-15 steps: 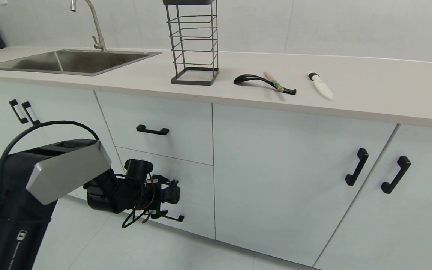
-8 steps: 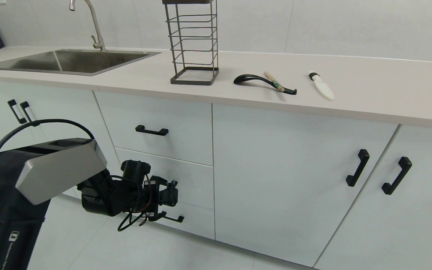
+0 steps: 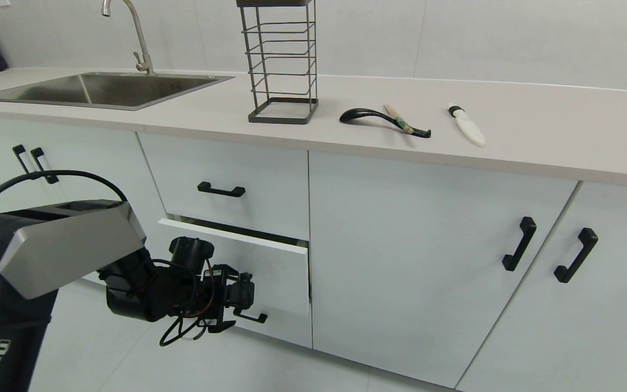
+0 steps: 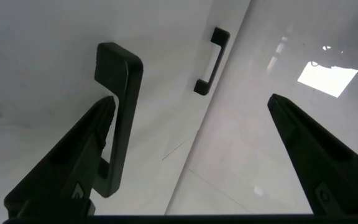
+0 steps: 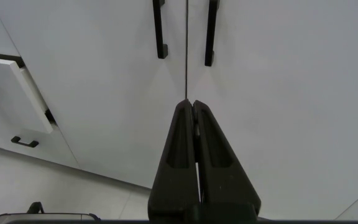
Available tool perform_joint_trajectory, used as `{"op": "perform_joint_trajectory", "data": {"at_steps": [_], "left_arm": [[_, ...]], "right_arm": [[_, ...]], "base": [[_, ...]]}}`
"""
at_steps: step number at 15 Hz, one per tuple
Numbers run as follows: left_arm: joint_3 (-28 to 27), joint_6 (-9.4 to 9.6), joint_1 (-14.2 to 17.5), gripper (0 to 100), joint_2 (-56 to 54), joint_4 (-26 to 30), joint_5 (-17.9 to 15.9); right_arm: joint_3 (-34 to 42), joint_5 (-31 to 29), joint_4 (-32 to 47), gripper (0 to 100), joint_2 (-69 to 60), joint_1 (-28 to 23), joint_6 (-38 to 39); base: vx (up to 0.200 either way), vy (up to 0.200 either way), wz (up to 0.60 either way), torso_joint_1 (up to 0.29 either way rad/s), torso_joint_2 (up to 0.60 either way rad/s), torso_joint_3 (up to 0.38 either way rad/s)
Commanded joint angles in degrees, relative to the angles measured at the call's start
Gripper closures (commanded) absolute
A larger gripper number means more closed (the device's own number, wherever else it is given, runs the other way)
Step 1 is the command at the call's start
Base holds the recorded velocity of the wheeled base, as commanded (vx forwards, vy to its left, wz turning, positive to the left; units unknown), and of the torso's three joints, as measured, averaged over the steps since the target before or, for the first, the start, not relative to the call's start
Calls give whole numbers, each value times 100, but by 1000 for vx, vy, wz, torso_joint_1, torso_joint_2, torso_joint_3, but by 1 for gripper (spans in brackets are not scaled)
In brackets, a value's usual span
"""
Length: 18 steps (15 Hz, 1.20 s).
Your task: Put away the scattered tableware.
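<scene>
On the counter lie a black ladle (image 3: 370, 115), a wooden-handled utensil (image 3: 397, 118) crossing its handle, and a white knife (image 3: 467, 126). Down by the lower drawer (image 3: 259, 261), my left gripper (image 3: 237, 306) (image 4: 190, 102) is open. The drawer's black handle (image 3: 252, 316) (image 4: 120, 124) sits between its fingers, close against one finger (image 4: 73, 168). The drawer stands pulled out a little, with a dark gap above its front. My right gripper (image 5: 188, 106) is shut on nothing and faces the double cabinet doors (image 5: 260, 93).
A tall wire rack (image 3: 282, 65) stands on the counter left of the ladle. A sink (image 3: 101, 88) with a faucet is at the far left. The upper drawer (image 3: 221, 189) is closed, as are the doors with black handles (image 3: 517, 242) at right.
The lower drawer, closed before, has slid out a little with my left gripper on its handle. The left arm has drawn back from the cabinet.
</scene>
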Motion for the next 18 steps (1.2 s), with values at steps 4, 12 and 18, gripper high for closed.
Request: {"op": "perform_joint_trajectory", "data": {"at_steps": [4, 12, 18], "left_arm": [[1251, -65, -392, 0, -1994, 48, -26], [970, -1023, -911, 0, -3084, 681, -17], [100, -1014, -735, 0, -1967, 672, 0]], "right_arm": [[-7, 4, 0, 100, 9, -7, 2], [2, 4, 0, 100, 9, -7, 2], [2, 4, 0, 100, 9, -7, 2]], "base": [[0, 0, 0, 0, 0, 0], [0, 0, 0, 0, 0, 0], [0, 0, 0, 0, 0, 0]]}}
